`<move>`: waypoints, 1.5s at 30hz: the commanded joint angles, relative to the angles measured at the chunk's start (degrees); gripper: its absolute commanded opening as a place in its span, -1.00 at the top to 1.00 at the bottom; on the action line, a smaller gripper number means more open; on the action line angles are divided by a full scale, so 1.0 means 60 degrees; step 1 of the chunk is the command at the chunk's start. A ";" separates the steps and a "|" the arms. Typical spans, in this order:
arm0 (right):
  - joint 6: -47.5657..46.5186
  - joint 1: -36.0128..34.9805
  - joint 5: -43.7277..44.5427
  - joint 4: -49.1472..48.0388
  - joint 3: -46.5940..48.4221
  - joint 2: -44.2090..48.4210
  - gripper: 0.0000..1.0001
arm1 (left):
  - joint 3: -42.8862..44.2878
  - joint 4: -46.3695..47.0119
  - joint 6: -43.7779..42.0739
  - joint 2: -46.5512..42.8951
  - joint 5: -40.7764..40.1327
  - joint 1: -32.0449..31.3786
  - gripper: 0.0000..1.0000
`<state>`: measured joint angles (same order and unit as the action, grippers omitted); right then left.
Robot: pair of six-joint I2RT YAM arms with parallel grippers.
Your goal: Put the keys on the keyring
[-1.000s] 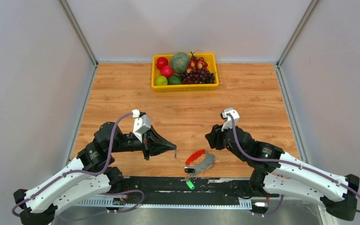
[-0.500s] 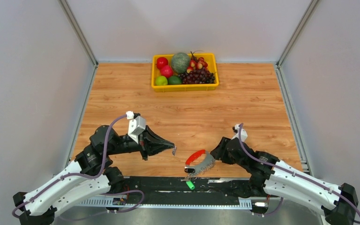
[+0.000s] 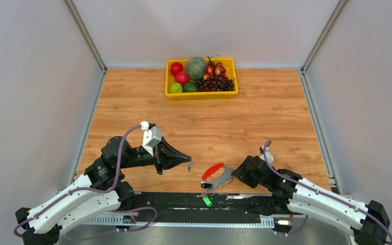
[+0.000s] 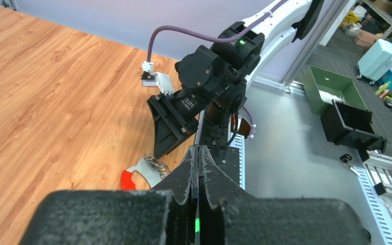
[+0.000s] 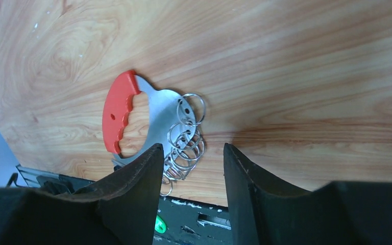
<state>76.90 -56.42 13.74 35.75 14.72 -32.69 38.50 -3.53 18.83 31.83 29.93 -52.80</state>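
The keyring (image 3: 219, 177) lies near the table's front edge. It is a row of silver rings (image 5: 186, 137) on a flat silver plate with a red grip (image 5: 116, 109). My right gripper (image 5: 191, 148) is open and low over the wood, the rings just ahead of its left finger; from above it (image 3: 239, 171) is at the keyring's right end. My left gripper (image 3: 189, 162) hangs left of the keyring, shut on a thin key (image 3: 191, 165). Only a sliver of it shows between the fingers in the left wrist view, where the gripper (image 4: 198, 149) points toward the keyring (image 4: 144, 171).
A yellow basket (image 3: 201, 96) of fruit stands at the back centre. A black rail (image 3: 245, 200) runs along the near edge, with a small green thing (image 3: 206, 201) lying on it. Grey walls close in both sides.
My right arm has swung down and toward the near edge, bringing its gripper to the keyring's right end, jaws a little wider. The left gripper has barely shifted.
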 commanded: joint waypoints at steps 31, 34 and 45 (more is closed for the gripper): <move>0.3754 0.0025 0.1372 -0.1165 -0.1178 -0.0757 0.28 | 0.0069 0.0129 -0.0154 0.0045 0.0189 -0.0016 1.00; 0.3700 0.0025 0.1425 -0.1323 -0.1155 -0.0931 0.35 | 0.0088 0.0082 -0.0190 0.0043 0.0184 -0.0019 1.00; 0.3501 0.0034 0.1824 -0.1419 -0.0999 -0.1220 0.56 | 0.0079 0.0003 -0.0252 0.0016 0.0223 -0.0019 1.00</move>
<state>98.50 -56.42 21.65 25.47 9.34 -38.50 37.80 -4.08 18.72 32.36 30.94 -52.80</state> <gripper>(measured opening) 0.251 0.006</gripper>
